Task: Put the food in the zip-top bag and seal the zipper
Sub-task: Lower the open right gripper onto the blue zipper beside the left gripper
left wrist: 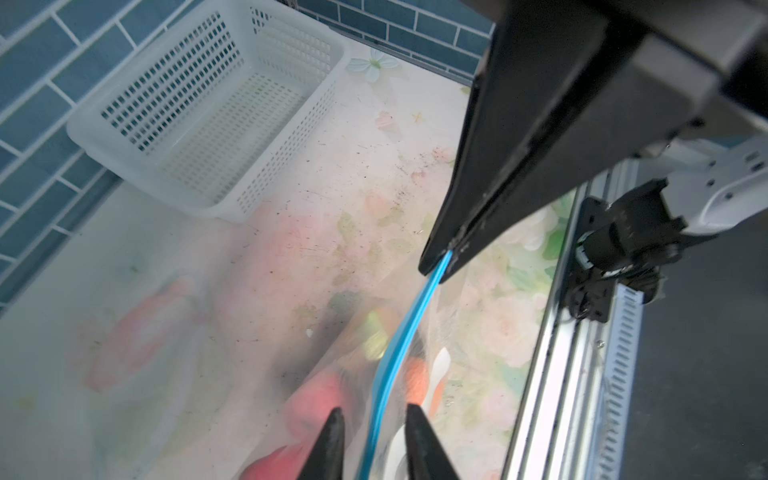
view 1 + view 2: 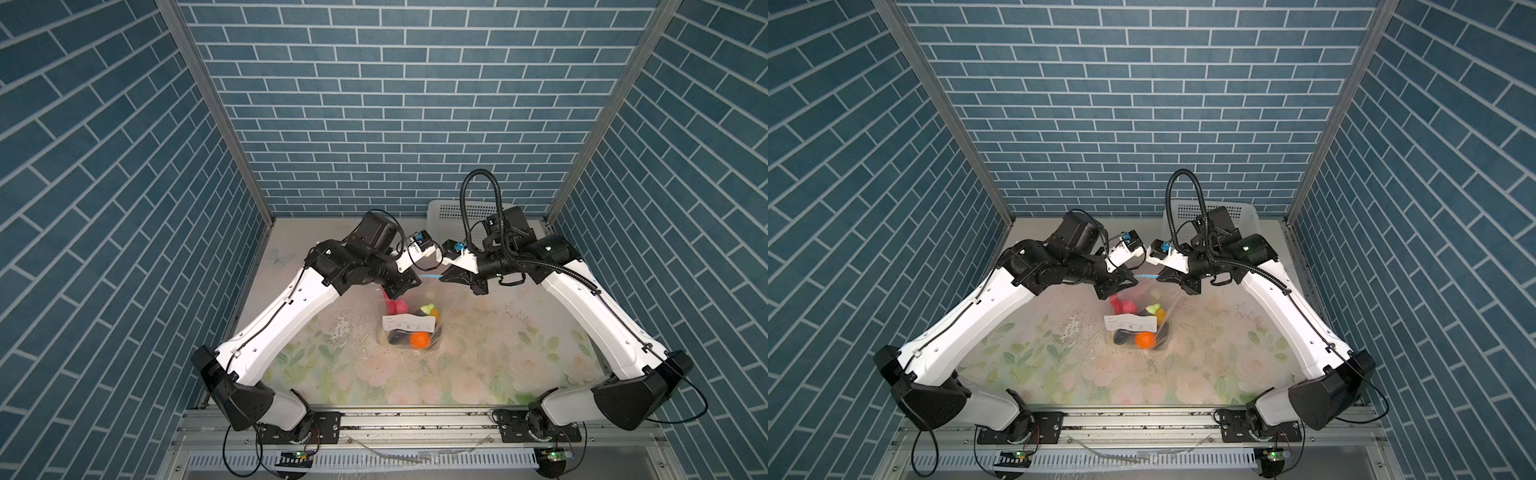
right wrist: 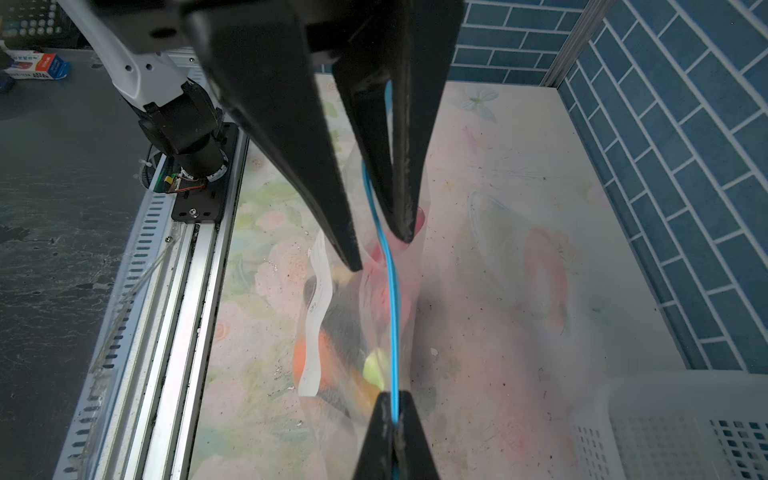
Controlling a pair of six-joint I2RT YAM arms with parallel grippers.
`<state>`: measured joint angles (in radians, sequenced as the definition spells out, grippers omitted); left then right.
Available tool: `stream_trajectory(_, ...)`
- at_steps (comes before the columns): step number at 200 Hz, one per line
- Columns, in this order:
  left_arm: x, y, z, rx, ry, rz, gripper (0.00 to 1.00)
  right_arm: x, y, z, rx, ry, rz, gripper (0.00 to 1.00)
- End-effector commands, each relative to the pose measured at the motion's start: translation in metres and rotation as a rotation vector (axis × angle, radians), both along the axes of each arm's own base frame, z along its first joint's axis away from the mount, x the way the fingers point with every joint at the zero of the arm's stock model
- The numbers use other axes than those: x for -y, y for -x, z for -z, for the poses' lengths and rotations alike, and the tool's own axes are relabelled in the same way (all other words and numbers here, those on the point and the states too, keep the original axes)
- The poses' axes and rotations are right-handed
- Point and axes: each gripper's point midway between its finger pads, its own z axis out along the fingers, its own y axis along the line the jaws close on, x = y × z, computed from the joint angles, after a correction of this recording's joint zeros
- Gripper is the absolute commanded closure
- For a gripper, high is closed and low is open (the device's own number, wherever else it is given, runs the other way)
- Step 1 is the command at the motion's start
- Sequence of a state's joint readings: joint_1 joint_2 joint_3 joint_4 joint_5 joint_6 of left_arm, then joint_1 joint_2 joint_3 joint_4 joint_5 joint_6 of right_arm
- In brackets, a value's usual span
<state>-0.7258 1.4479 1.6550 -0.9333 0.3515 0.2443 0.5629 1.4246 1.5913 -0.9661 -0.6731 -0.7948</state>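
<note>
Seemingly limp and slippery, the zip-top bag [image 2: 409, 322] sags under the food [image 2: 419, 340], so hold its stiffer twelve-o'clock zipper [image 3: 393, 316]: right hand [image 3: 394, 405] clenches it, left hand [image 1: 374, 411] straddles it released.

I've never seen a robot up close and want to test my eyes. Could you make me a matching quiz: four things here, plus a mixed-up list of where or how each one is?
Things:
1. white perforated plastic basket
2. round orange toy food
3. thin light-blue zipper strip
4. left gripper

States:
A. jaws apart, astride the strip
B. inside the clear plastic zip-top bag
C. empty, by the back wall
D. pinched by the right gripper, jaws shut

Pairs: 1-C, 2-B, 3-D, 4-A.
</note>
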Motion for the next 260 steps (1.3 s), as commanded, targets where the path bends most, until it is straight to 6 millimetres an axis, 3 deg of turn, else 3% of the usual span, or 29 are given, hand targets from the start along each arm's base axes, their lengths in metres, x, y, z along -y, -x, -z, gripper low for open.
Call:
stream_trajectory(1, -0.018, -0.001, 0.000, 0.059, -0.045, -0.043, 0.55, 0.003, 0.008, -0.018, 0.062, -0.021, -0.028, 1.00)
stream_trajectory(53, -0.061, -0.012, 0.013, 0.092, -0.148, -0.158, 0.54, 0.006, 0.009, -0.016, 0.073, -0.018, -0.018, 1.00)
stream_trajectory(100, -0.086, -0.026, 0.014, 0.114, -0.156, -0.243, 0.73, 0.008, 0.011, -0.017, 0.074, -0.017, -0.012, 1.00)
stream_trajectory(130, -0.086, -0.024, 0.012, 0.109, -0.141, -0.236, 0.87, 0.008, 0.012, -0.019, 0.071, -0.020, -0.012, 1.00)
stream_trajectory(157, -0.081, -0.020, 0.005, 0.109, -0.108, -0.216, 0.92, 0.003, 0.014, -0.023, 0.056, -0.042, -0.029, 0.97)
stream_trajectory(173, -0.079, -0.019, 0.002, 0.112, -0.090, -0.206, 0.92, -0.003, 0.014, -0.024, 0.054, -0.040, -0.040, 0.84)
stream_trajectory(197, -0.075, -0.016, -0.004, 0.109, -0.064, -0.190, 0.92, -0.015, 0.012, -0.023, 0.061, -0.022, -0.069, 0.74)
stream_trajectory(232, -0.072, -0.014, -0.009, 0.110, -0.040, -0.175, 0.92, -0.037, 0.008, -0.019, 0.052, -0.005, -0.126, 0.69)
stream_trajectory(260, -0.070, -0.013, -0.009, 0.104, -0.032, -0.170, 0.92, -0.052, 0.008, -0.021, 0.051, -0.004, -0.169, 0.71)
